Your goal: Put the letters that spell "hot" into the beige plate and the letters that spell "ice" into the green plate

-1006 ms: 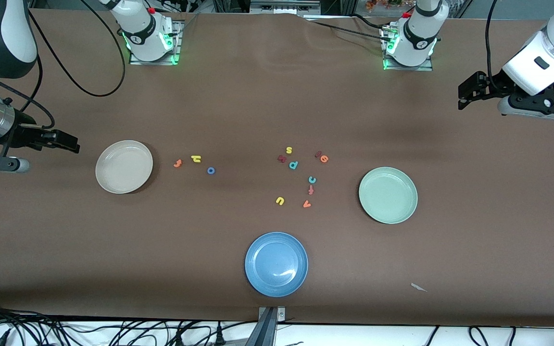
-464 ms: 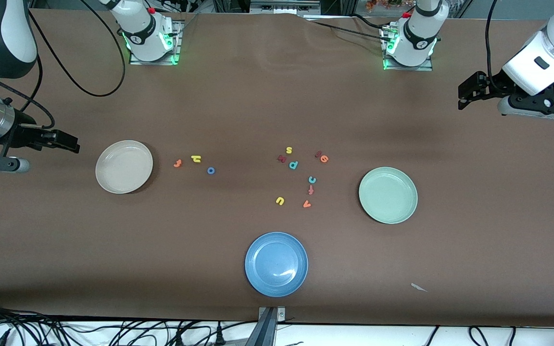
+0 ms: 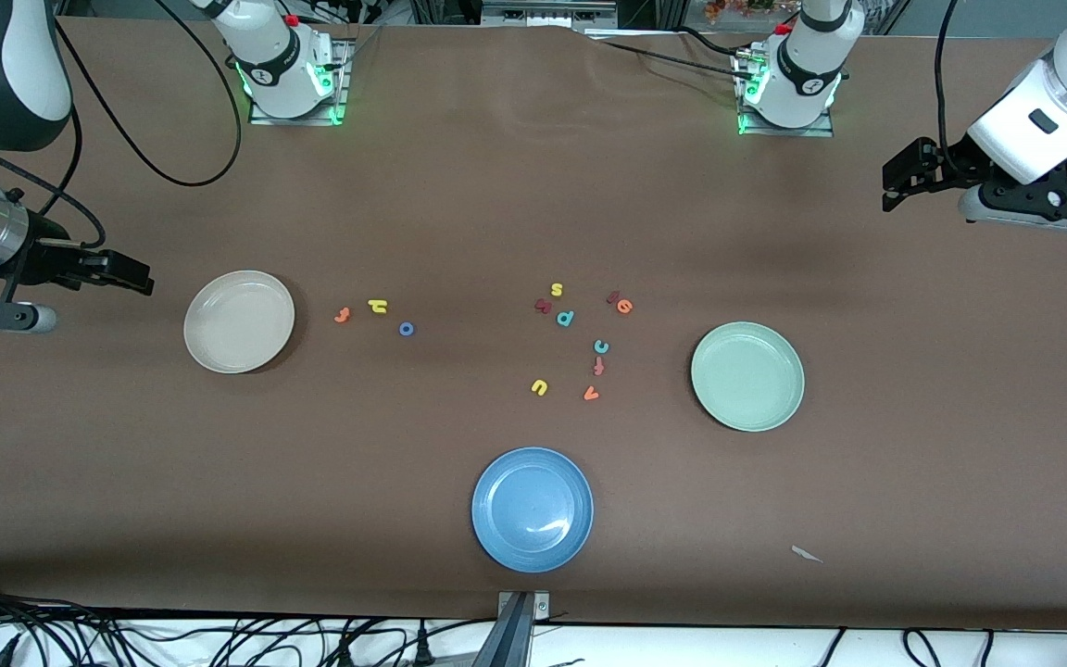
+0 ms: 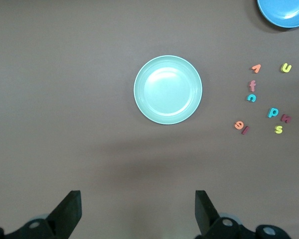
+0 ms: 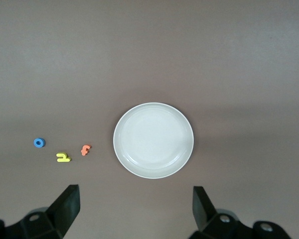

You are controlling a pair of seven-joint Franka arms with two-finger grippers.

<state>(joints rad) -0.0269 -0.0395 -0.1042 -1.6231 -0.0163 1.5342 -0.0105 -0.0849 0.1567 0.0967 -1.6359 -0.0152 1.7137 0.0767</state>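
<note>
Foam letters h, o, t lie beside the empty beige plate, and i, c, e near the green plate, while the left claw and right claw wait wide open and empty at the surface's ends; lookalike decoys risk mispicks.

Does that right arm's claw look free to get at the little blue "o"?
Probably yes: the right claw is open and holds nothing, and the blue "o" lies alone on bare table near the beige plate.
</note>
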